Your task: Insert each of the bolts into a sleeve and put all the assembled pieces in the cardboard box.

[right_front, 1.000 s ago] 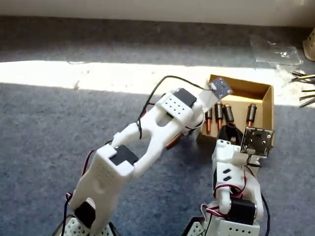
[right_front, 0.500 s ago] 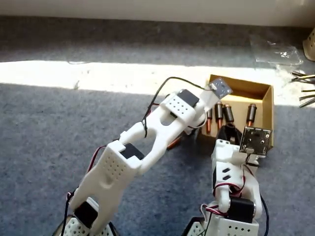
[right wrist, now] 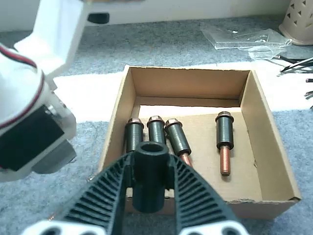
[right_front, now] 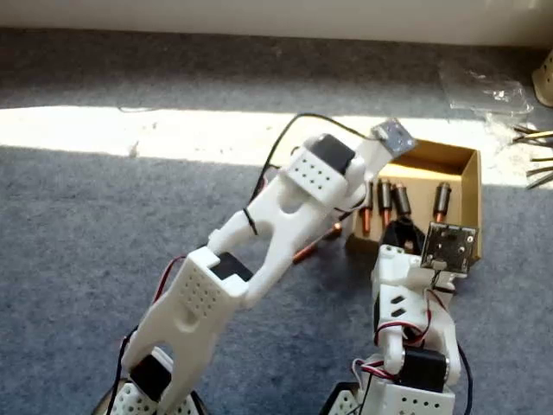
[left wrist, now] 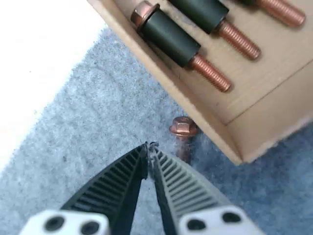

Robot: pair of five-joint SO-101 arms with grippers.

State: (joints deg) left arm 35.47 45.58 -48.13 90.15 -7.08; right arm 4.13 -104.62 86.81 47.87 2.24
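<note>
The left gripper (left wrist: 148, 146) is seen closed, with nothing held. One loose copper flanged bolt (left wrist: 183, 136) is found just beyond its tips on the grey carpet (left wrist: 88, 112), beside the brown cardboard box (left wrist: 195, 103), with its head turned away. One upright black cylindrical sleeve (right wrist: 150, 188) is clamped in the right gripper (right wrist: 150, 160). Four sleeved bolts (right wrist: 225, 132) are counted inside the box.

The bolt (left wrist: 183, 136) is glossy coppery metal, the sleeve (right wrist: 150, 182) matt black, the carpet (right_front: 86, 259) rough cloth.

Four sleeved bolts (right wrist: 224, 129) lie inside the cardboard box (right wrist: 266, 129).
</note>
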